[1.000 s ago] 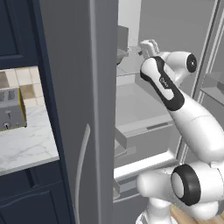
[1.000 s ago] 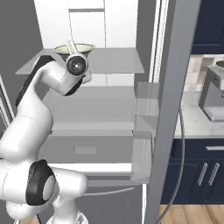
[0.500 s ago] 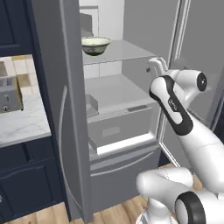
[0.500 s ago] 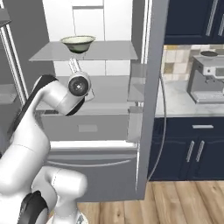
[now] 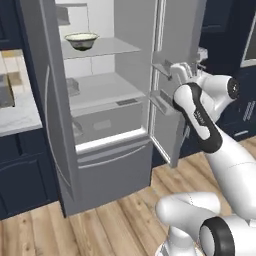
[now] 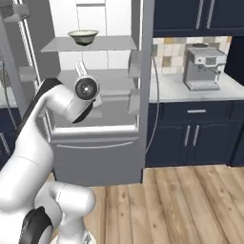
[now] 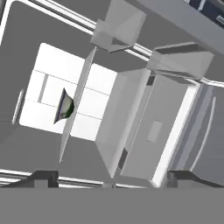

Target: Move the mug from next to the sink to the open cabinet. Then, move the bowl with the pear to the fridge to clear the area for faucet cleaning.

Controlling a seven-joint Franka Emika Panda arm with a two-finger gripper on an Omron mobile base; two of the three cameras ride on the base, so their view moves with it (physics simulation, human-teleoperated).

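Observation:
The grey fridge (image 5: 113,166) (image 6: 95,157) (image 7: 154,127) stands with both doors open. On its upper shelf sits the cream-white bowl (image 5: 81,40) (image 6: 83,36) (image 7: 65,107) with a dark green foot. I cannot make out the pear inside it. My gripper (image 5: 176,70) (image 6: 80,68) (image 7: 111,181) hangs well back from the shelves, in front of the fridge, open with nothing between its fingers. The mug, sink, faucet and open cabinet are out of view.
The left fridge door (image 5: 50,125) and the right door (image 5: 172,60) with its bins swing outward on either side of my arm. A coffee machine (image 6: 202,66) stands on the white counter (image 6: 190,93) above navy base cabinets (image 6: 190,138). Wooden floor (image 6: 181,205) lies in front.
The whole picture has shifted: the base has backed away from the fridge, which looks smaller now. My arm has drawn back from the shelves. The bowl stays on the upper shelf.

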